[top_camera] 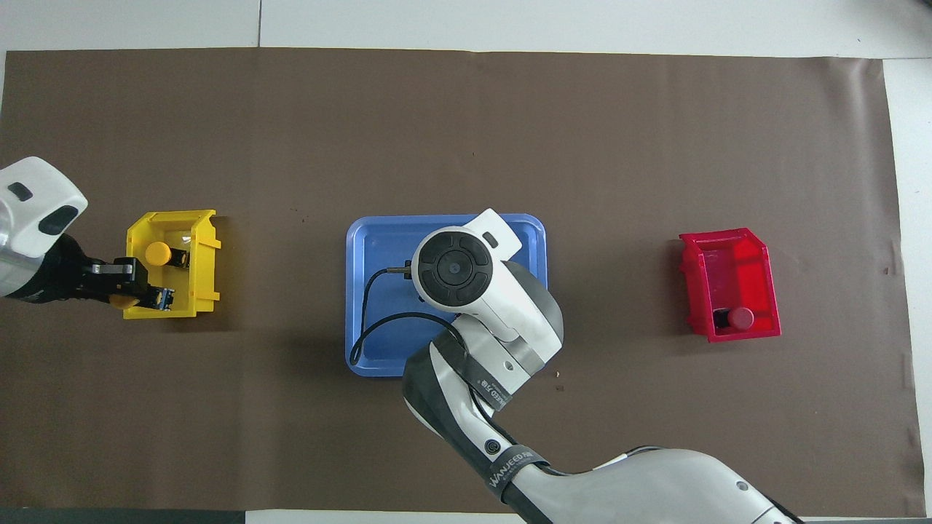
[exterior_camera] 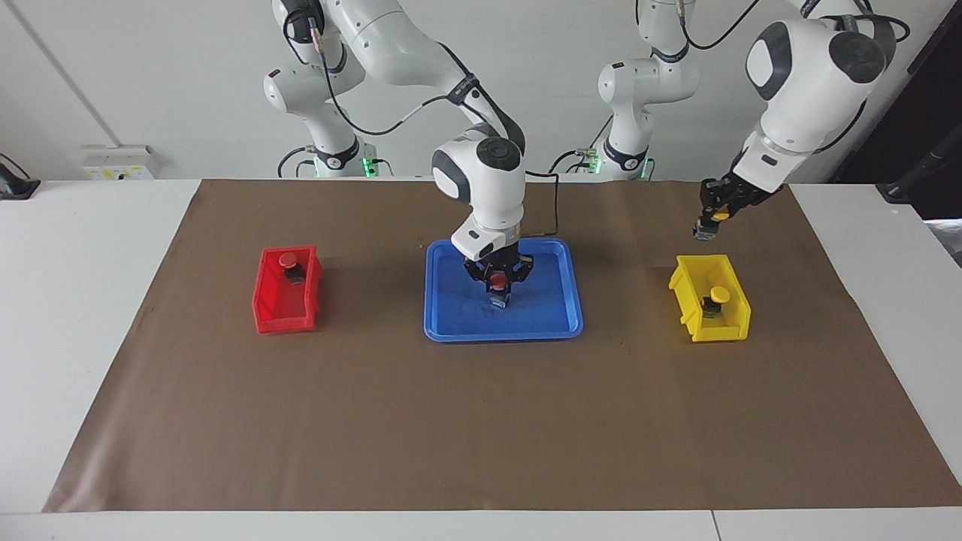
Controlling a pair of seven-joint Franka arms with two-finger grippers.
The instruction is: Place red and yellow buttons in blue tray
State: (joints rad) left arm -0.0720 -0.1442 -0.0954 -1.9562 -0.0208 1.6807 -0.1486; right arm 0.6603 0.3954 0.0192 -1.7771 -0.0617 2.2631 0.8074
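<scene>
My right gripper (exterior_camera: pixel 499 288) is low over the middle of the blue tray (exterior_camera: pixel 451 324), shut on a red button (exterior_camera: pixel 498 282) whose body reaches down to about the tray floor. In the overhead view the right wrist hides that button and much of the blue tray (top_camera: pixel 364 240). My left gripper (exterior_camera: pixel 709 224) is up in the air, shut on a yellow button (exterior_camera: pixel 712 217), over the edge of the yellow bin (exterior_camera: pixel 695 289) nearest the robots. The left gripper (top_camera: pixel 149 297) and its yellow button (top_camera: pixel 125 299) also show in the overhead view.
The yellow bin (top_camera: pixel 138 234) holds another yellow button (exterior_camera: pixel 719 294) (top_camera: pixel 157 253). The red bin (exterior_camera: pixel 270 300) (top_camera: pixel 695 255), toward the right arm's end, holds another red button (exterior_camera: pixel 288 261) (top_camera: pixel 741 317). A brown mat (exterior_camera: pixel 481 421) covers the table.
</scene>
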